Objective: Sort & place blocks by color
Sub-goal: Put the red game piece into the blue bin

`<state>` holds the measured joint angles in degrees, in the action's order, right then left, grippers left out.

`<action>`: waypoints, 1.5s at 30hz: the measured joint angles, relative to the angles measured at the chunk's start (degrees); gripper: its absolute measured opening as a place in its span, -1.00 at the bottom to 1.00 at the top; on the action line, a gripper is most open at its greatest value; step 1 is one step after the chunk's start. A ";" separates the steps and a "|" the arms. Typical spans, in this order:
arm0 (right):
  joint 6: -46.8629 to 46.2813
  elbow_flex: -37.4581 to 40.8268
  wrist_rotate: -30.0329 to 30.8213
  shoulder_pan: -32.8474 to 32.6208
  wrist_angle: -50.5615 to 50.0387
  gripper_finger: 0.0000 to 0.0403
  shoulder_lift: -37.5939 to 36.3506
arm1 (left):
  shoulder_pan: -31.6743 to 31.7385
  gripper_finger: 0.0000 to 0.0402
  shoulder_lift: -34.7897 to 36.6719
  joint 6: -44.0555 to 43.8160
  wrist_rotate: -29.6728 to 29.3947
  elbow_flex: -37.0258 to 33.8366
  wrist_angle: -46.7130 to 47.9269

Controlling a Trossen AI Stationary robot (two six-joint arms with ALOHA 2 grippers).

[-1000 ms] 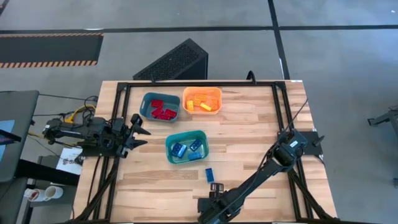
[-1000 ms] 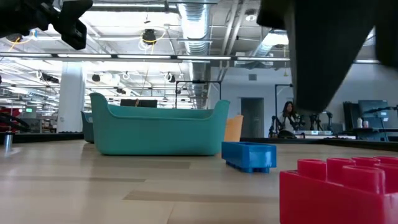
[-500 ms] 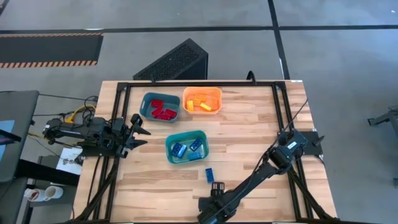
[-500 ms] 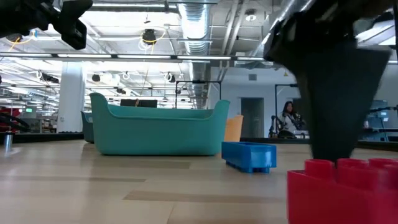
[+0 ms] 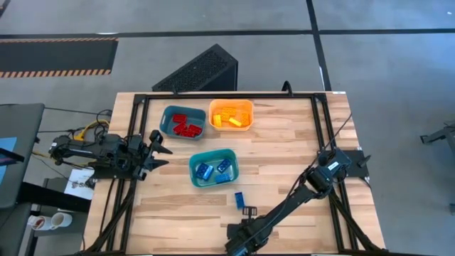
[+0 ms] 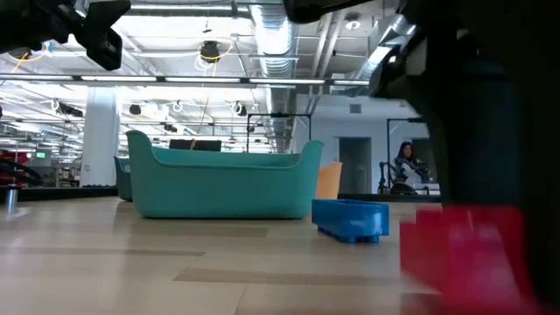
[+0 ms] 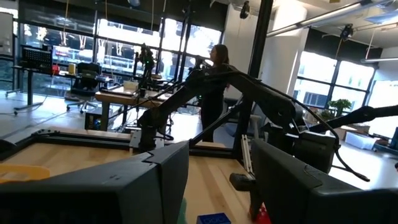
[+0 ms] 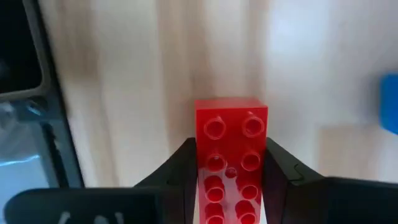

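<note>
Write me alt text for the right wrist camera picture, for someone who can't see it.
A red studded block sits between the right gripper's two dark fingers, which press against its long sides, over a pale wooden table. The corner of a blue block shows at one edge of the picture.

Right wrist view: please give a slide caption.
Right end effector clasps a red block above the wooden table.

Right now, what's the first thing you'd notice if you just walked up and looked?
The right gripper at the table's near edge, its fingers on both sides of a red brick. Next, three trays in the middle: one with red bricks, an orange one, a teal one with blue bricks.
</note>
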<state>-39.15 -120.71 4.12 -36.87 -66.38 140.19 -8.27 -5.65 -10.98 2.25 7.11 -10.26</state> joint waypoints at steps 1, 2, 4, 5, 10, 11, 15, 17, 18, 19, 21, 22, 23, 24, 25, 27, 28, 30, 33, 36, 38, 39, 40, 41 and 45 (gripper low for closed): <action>-0.10 0.16 0.27 0.14 -0.99 -0.39 -0.64 | 0.00 -0.19 0.00 0.00 -0.01 0.00 0.00; -0.73 0.23 0.29 0.45 -1.69 -0.39 -1.34 | 0.00 -0.19 0.00 0.00 -0.04 0.00 0.00; -3.63 0.22 1.80 1.51 -1.16 -0.39 -3.05 | 0.00 -0.19 0.00 0.00 -0.05 0.00 0.00; -5.66 0.18 3.80 2.15 -0.70 -0.39 -4.06 | 0.00 -0.19 0.00 0.00 -0.14 0.00 0.00; -6.04 0.13 19.43 6.03 8.31 -0.39 -9.12 | 0.00 -0.19 0.00 0.61 -1.54 0.00 0.02; -4.46 0.13 22.89 6.77 10.31 -0.39 -10.14 | 0.00 -0.19 0.00 0.61 -1.38 0.00 0.02; 3.64 0.02 35.87 9.44 20.80 -0.38 -13.32 | 0.00 -0.19 0.00 0.75 0.43 0.00 0.02; 9.39 0.02 39.14 11.04 27.21 -0.33 -14.25 | -0.02 -0.16 0.00 1.97 0.15 0.00 0.00; 12.66 0.02 39.90 12.01 31.73 -0.31 -14.40 | -0.02 -0.15 0.00 2.65 0.03 0.00 0.02; 16.20 0.02 39.93 13.01 36.59 -0.31 -14.44 | -0.02 -0.12 0.00 3.11 0.18 -0.02 0.00; 22.81 0.02 39.08 14.86 44.94 -0.31 -14.29 | 0.00 -0.07 0.00 3.77 0.99 -0.02 0.02; 25.52 0.01 38.14 15.79 48.96 -0.33 -13.95 | 0.00 -0.04 0.00 3.78 1.58 -0.02 0.02; 27.66 -0.08 36.64 16.73 52.04 -0.35 -13.55 | 0.00 0.00 0.00 3.77 2.17 -0.02 0.02; 28.86 -0.05 35.09 17.60 53.36 -0.36 -13.35 | 0.00 0.04 0.00 3.76 2.95 -0.02 0.02; 29.35 0.05 34.26 18.43 53.56 -0.36 -13.25 | 0.00 0.09 0.00 3.76 3.64 -0.02 0.02; 28.85 0.11 33.02 20.08 53.80 -0.36 -13.17 | 0.00 0.19 0.00 3.76 4.18 -0.02 0.02; 28.47 0.11 33.02 20.84 54.02 -0.36 -13.17 | 0.00 0.24 0.00 3.76 4.10 -0.02 0.02; 28.70 0.09 33.04 22.28 55.53 -0.33 -13.17 | 0.00 0.35 0.00 3.76 3.02 -0.02 0.08; 31.19 0.08 32.10 24.63 57.64 -0.31 -13.19 | 0.00 0.48 0.00 3.75 -0.61 -0.02 0.26; 31.20 0.05 30.68 27.71 57.11 -0.33 -13.21 | 0.00 0.56 0.00 3.72 -3.59 -0.02 0.25; 29.65 0.05 29.18 30.49 55.84 -0.34 -13.21 | 0.00 0.59 0.00 3.20 -5.34 -0.02 0.24; 28.82 0.01 28.57 31.95 55.61 -0.34 -12.81 | 0.00 0.59 0.00 3.17 -6.53 -0.02 0.24; 28.10 -0.17 27.81 33.35 56.20 -0.34 -12.05 | -0.01 0.59 0.01 3.18 -8.10 -0.02 0.20; 27.44 -0.11 26.71 34.74 55.81 -0.33 -11.60 | -0.02 0.59 0.02 3.19 -10.22 -0.02 0.15; 22.84 -0.31 20.73 39.67 55.26 -0.28 -9.01 | 0.00 0.59 0.02 3.67 -15.63 -0.02 1.25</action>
<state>-16.31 -121.02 24.85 2.80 -11.12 131.18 -8.27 -5.63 -7.31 -13.38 7.09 -9.01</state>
